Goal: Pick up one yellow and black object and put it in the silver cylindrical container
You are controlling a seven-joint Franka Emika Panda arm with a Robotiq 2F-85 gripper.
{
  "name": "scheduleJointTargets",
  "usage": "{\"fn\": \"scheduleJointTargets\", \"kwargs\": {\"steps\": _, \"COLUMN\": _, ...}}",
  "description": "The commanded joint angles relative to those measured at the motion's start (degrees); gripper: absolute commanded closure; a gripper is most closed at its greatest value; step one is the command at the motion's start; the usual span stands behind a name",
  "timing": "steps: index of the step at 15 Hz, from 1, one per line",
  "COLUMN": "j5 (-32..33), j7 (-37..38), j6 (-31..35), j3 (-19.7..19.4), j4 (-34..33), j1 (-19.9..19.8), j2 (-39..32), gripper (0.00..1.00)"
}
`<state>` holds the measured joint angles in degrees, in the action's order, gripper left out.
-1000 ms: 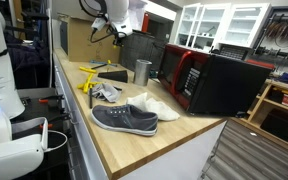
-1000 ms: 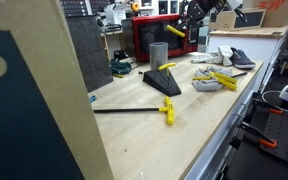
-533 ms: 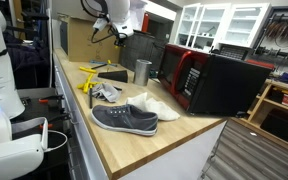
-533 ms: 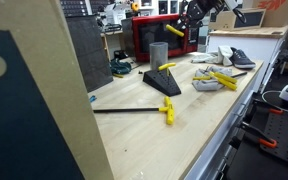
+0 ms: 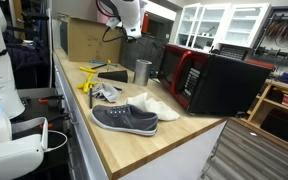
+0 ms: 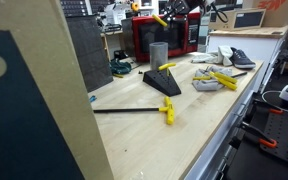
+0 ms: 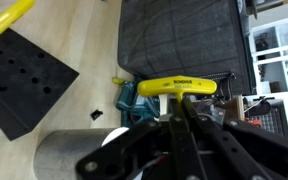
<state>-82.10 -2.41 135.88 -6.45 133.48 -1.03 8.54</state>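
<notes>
Now the tool (image 7: 178, 108) is holding the yellow and black object (image 7: 177, 88) in the air above the worktop (image 7: 84, 30), with its jaws closed narrow just under the yellow handle. In the wrist view the handle's long axis is running from 9 to 3 o'clock, across the jaws. The silver cylindrical container (image 7: 64, 155) is standing upright at about 8 o'clock from the tool, so the object is probably not hanging over its mouth yet. I am judging that the coming move is asking for a small shift toward 8 o'clock before lowering.
</notes>
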Motion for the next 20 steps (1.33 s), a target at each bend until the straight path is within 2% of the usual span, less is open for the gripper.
{"fn": "scheduleJointTargets", "kwargs": {"steps": 1, "j5": -7.0, "j7": 4.42, "j6": -0.22, "j3": 1.77, "j4": -6.08, "j1": -0.42, "j2": -6.71, "gripper": 0.99}}
{"fn": "scheduleJointTargets", "kwargs": {"steps": 5, "j5": -14.68, "j7": 7.89, "j6": -0.76, "j3": 2.62, "j4": -9.63, "j1": -0.55, "j2": -10.88, "gripper": 0.99}}
{"fn": "scheduleJointTargets", "kwargs": {"steps": 9, "j5": -21.53, "j7": 10.34, "j6": 0.37, "j3": 3.09, "j4": -10.56, "j1": -0.3, "j2": -11.44, "gripper": 0.99}}
{"fn": "scheduleJointTargets", "kwargs": {"steps": 16, "j5": -21.84, "j7": 10.53, "j6": 11.93, "j3": 6.32, "j4": -7.76, "j1": 1.89, "j2": -6.41, "gripper": 0.99}}
{"fn": "scheduleJointTargets", "kwargs": {"steps": 20, "j5": -21.79, "j7": 10.37, "j6": 14.1, "j3": 6.55, "j4": -6.17, "j1": 1.54, "j2": -5.18, "gripper": 0.99}}
